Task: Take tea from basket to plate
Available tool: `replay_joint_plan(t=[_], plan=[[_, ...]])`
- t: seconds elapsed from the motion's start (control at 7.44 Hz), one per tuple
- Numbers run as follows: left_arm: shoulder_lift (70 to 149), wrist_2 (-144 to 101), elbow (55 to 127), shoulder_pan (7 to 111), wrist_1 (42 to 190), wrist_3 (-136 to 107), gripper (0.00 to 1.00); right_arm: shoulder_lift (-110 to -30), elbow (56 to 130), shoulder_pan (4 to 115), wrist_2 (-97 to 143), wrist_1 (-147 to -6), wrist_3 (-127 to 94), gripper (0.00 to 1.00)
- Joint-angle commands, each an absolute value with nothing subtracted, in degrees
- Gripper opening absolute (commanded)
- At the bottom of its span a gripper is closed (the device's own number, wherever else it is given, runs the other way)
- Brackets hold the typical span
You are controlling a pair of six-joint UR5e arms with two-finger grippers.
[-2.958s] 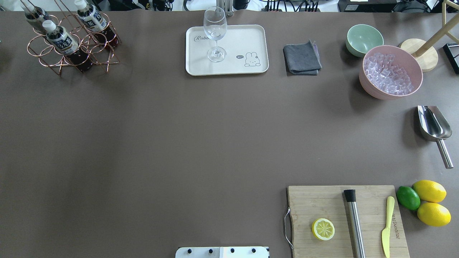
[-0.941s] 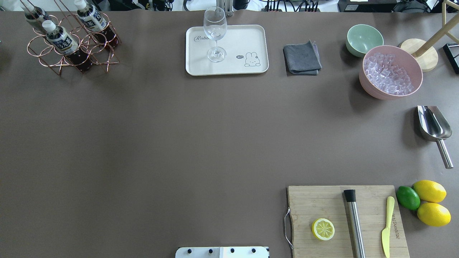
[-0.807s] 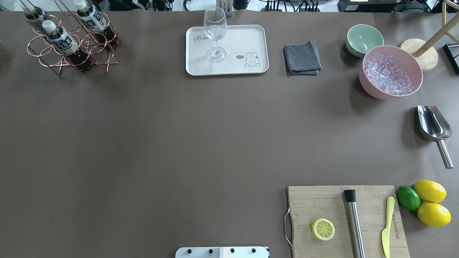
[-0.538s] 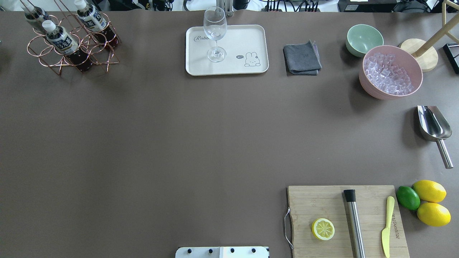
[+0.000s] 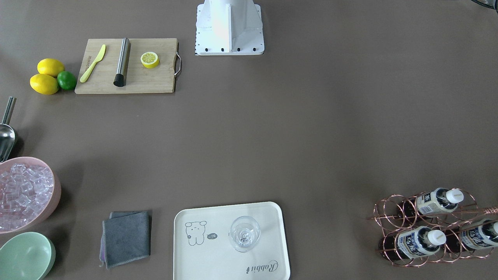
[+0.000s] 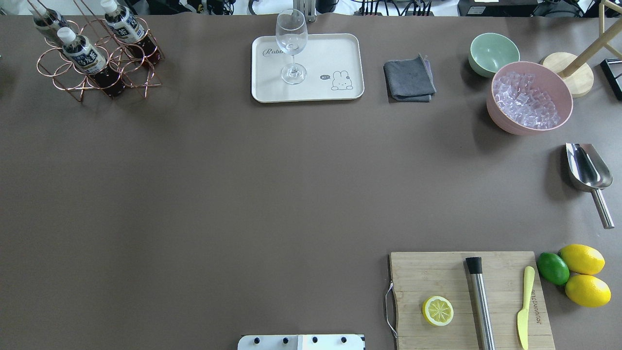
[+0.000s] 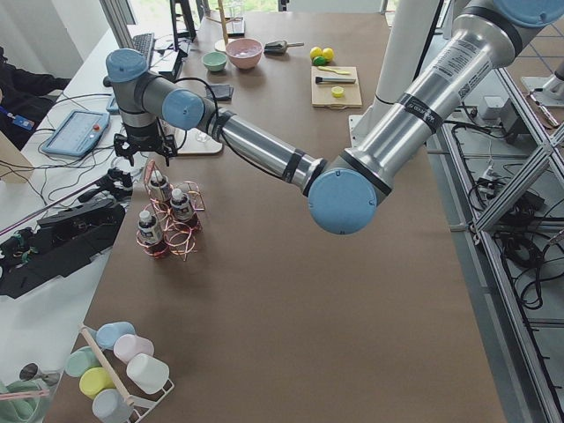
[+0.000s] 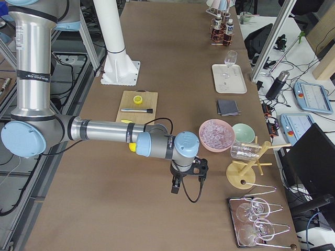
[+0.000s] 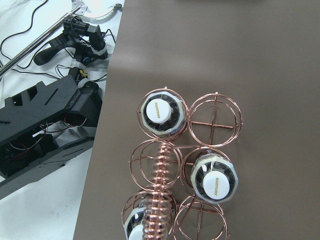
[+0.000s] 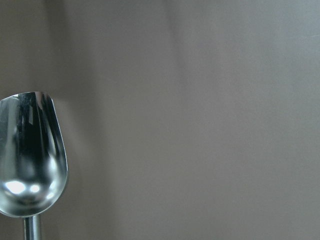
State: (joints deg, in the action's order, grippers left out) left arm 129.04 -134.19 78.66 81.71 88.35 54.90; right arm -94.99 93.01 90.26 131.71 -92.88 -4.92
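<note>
Three tea bottles [image 6: 82, 52] with white caps stand in the copper wire basket [image 6: 137, 78] at the table's far left corner. The left wrist view looks straight down on the basket [image 9: 161, 175] and the bottle caps [image 9: 161, 111]. The cream plate [image 6: 335, 53] lies at the far middle with a clear stemmed glass [image 6: 292, 46] standing on it. My left gripper [image 7: 145, 152] hangs above the basket; it is open. My right gripper [image 8: 187, 179] hangs over the table's right end, near the ice bowl; it is open too.
A grey cloth [image 6: 409, 78], a pale green bowl [image 6: 493, 53] and a pink bowl of ice [image 6: 529, 97] stand right of the plate. A metal scoop [image 6: 588, 175] lies at the right edge. A cutting board [image 6: 471, 299] with a lemon half, a muddler and a knife is near right.
</note>
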Motion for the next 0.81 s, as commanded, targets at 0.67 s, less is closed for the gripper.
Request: replay_joint_plan(t=[0.67], plan=[[132.01,-130.34,71.63,78.93,88.95,55.72,0.94,-95.01,92.9,90.26,131.66,-92.9,-4.92,1.0]])
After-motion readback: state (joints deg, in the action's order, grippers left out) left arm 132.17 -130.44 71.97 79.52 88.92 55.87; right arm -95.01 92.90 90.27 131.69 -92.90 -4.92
